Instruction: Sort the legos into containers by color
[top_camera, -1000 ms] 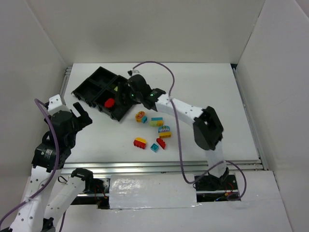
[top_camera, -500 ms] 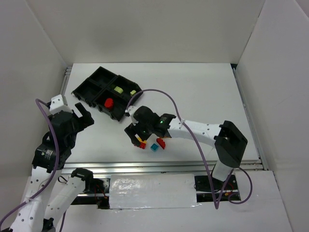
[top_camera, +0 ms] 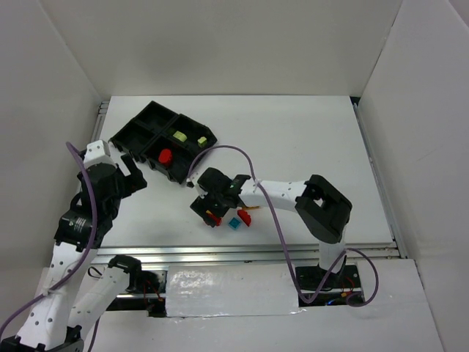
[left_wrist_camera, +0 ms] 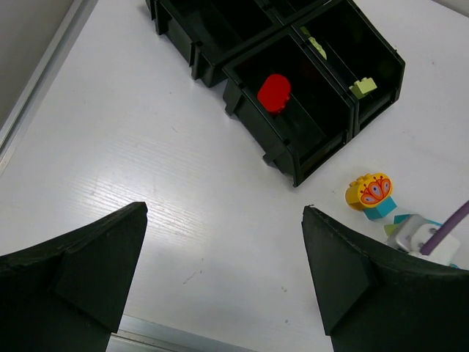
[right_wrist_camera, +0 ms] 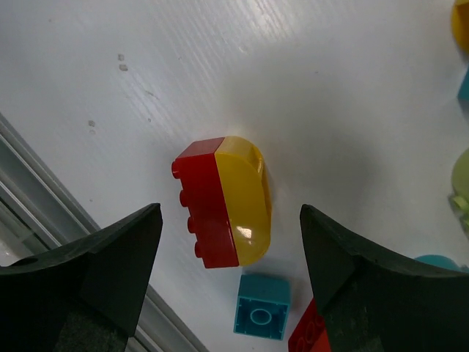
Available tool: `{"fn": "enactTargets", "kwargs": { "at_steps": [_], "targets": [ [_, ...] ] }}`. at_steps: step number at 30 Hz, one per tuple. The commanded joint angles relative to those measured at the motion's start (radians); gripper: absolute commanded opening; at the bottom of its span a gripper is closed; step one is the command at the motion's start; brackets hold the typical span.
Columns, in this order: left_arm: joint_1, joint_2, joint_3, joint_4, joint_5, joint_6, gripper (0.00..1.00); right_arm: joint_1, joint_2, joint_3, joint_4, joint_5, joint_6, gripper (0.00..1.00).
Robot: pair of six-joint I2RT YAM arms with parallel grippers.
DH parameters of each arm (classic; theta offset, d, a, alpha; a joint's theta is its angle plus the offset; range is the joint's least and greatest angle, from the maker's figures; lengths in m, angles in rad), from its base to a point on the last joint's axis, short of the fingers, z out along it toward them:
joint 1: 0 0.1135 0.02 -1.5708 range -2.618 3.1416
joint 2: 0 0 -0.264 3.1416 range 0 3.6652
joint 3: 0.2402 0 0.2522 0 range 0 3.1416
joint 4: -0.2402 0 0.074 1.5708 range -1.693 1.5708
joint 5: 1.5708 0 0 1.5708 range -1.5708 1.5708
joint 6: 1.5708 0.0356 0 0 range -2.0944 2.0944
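Note:
The black tray (top_camera: 124, 133) stands at the far left; one compartment holds a red brick (top_camera: 165, 155), the one next to it two pale green bricks (top_camera: 178, 136). My right gripper (top_camera: 209, 209) is open and hovers just above a red-and-yellow brick (right_wrist_camera: 223, 202), its fingers on either side of it and not touching. A teal brick (right_wrist_camera: 261, 306) and a red brick (right_wrist_camera: 311, 334) lie just beside. My left gripper (top_camera: 135, 169) is open and empty, near the tray's front corner. The left wrist view shows the tray (left_wrist_camera: 293, 158), the red brick (left_wrist_camera: 273, 93) and an orange butterfly brick (left_wrist_camera: 370, 189).
My right arm (top_camera: 278, 189) lies over the other loose bricks and hides most of them in the top view. The table's metal front edge (top_camera: 256, 249) runs close in front of the red-and-yellow brick. White walls enclose the table.
My right gripper left the tray, swung back to the loose bricks and now hovers open over the red-and-yellow brick. The pale green bricks show in the tray. My left arm edged forward.

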Motion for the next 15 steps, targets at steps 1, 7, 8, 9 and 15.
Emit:
{"fn": "enactTargets", "kwargs": {
  "at_steps": [1, 7, 8, 9, 15],
  "targets": [
    [0.007, -0.005, -0.005, 0.043, 0.009, 0.018, 0.99, 0.009, 0.03, 0.046, 0.003, -0.031, -0.021, 0.82],
    [0.007, 0.032, 0.0, 0.041, 0.028, 0.005, 1.0, 0.009, 0.084, 0.061, -0.002, -0.066, -0.021, 0.63],
    [0.007, 0.033, 0.0, 0.043, 0.044, 0.002, 0.99, 0.009, 0.075, 0.046, 0.006, -0.063, -0.018, 0.48],
    [0.007, 0.036, 0.0, 0.044, 0.052, -0.002, 0.99, 0.009, 0.061, 0.032, 0.041, -0.054, -0.01, 0.42],
    [0.007, 0.033, -0.015, 0.056, 0.228, -0.085, 0.99, 0.011, -0.161, -0.072, 0.179, 0.02, 0.102, 0.0]
  ]
}}
